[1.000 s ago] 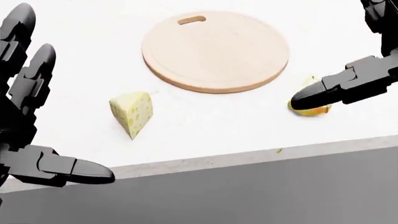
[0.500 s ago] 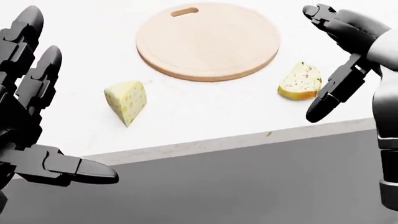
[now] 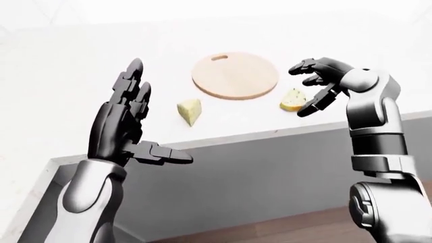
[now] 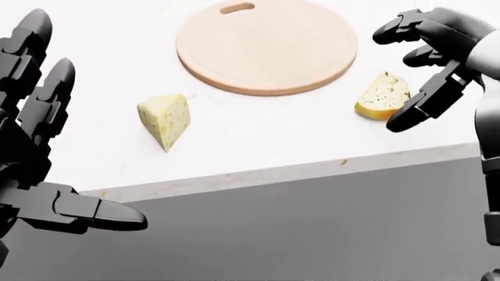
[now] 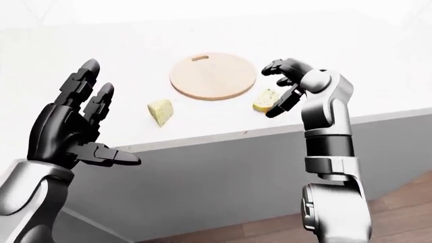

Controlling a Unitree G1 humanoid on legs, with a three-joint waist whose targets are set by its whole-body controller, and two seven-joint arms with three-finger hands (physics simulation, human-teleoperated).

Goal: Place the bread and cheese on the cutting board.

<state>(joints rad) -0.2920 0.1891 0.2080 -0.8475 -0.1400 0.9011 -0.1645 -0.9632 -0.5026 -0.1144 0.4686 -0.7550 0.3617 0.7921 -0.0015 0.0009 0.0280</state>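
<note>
A round wooden cutting board lies bare on the white counter at the top of the head view. A yellow cheese wedge sits below and left of it. A piece of bread lies at the board's lower right. My right hand is open, fingers spread, hovering just right of and above the bread without touching it. My left hand is open and raised at the left edge, off the counter and apart from the cheese.
The white counter ends in a pale edge, with a grey cabinet face beneath. Wooden floor shows at the bottom of the left-eye view.
My right hand came down and reached out towards the bread, fingers curling over it. The view shifted slightly. The left hand, cheese, bread and board kept their places.
</note>
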